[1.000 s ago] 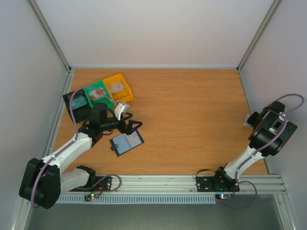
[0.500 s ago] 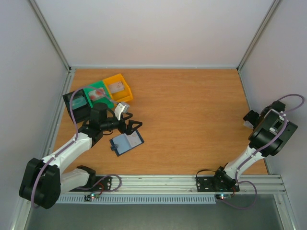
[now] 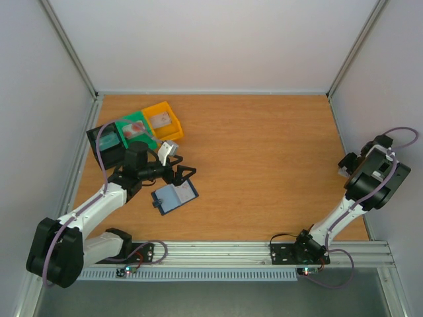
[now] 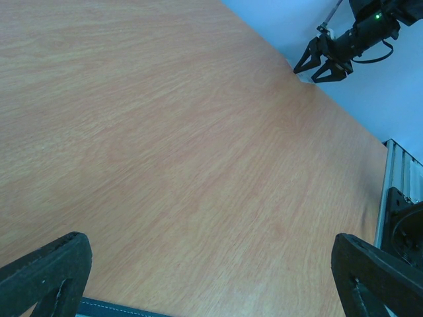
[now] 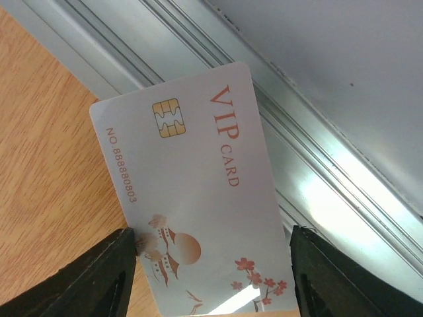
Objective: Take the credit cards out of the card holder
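Pale credit card [image 5: 198,191] printed "VIP CARD", face toward the wrist camera, at the far right edge of the table [image 3: 264,165], partly over the wood and partly over the metal rail [image 5: 317,172] by the wall. Long axis roughly in line with the reach of the right gripper [image 5: 211,238] — chip end pointing away from the wrist, blossom print nearest it. Sits between the 2 fingers [image 5: 86,277], 1 long edge beside each. Pinched or merely bracketed: cannot tell.

Card holder [image 3: 175,197] well apart, on the left half of the table. Lies open, blue-grey pockets up, long axis on a diagonal from near-left to far-right. Cannot tell whether any card remains inside. Just beyond it, left gripper [image 3: 183,173], fingers spread wide, holding nothing.

Further out, 3 bins [image 3: 135,129] at the far left, green and yellow showing card-like things inside.

Judged step: dealing with 1 extracted card on the right side. Next move probably calls for settling that card — a clean let-go or a firm pinch — then checking the pockets for more.
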